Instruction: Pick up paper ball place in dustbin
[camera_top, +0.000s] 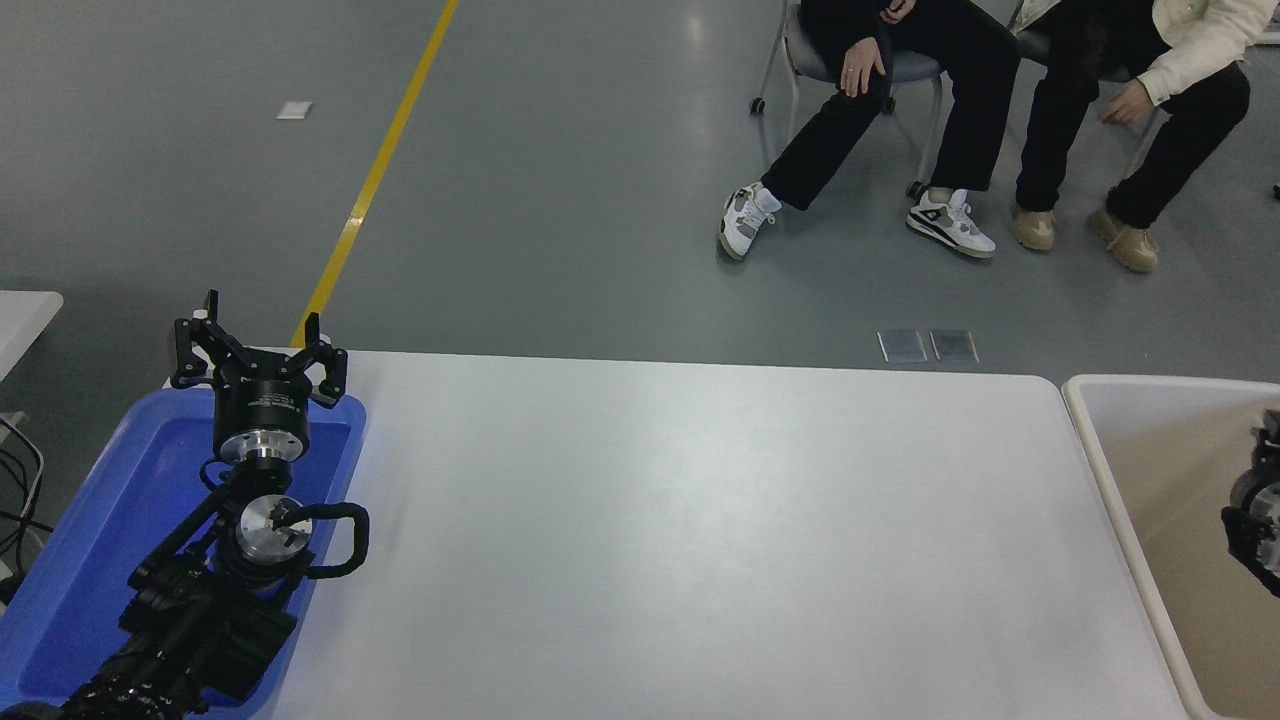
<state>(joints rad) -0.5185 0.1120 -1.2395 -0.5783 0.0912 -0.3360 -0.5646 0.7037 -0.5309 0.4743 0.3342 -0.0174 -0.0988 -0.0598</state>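
right arm at the bin's edge

the large beige plastic dustbin (1110, 480) stood at the white table's (700, 520) right end. the black right gripper (1258, 520) hung over it, mostly cropped; its fingers could not be judged. the paper ball could not be seen. the black left gripper (258, 350) sat above the shallow blue plastic tray (90, 560), fingers spread.

No readable text anywhere. Left gripper (258, 352) body has small white print, too tiny to read. Two gray plates (927, 345) on floor past table: blank. Sneakers (950, 222) of seated person: no legible brand. Yellow floor line (375, 175): no lettering.
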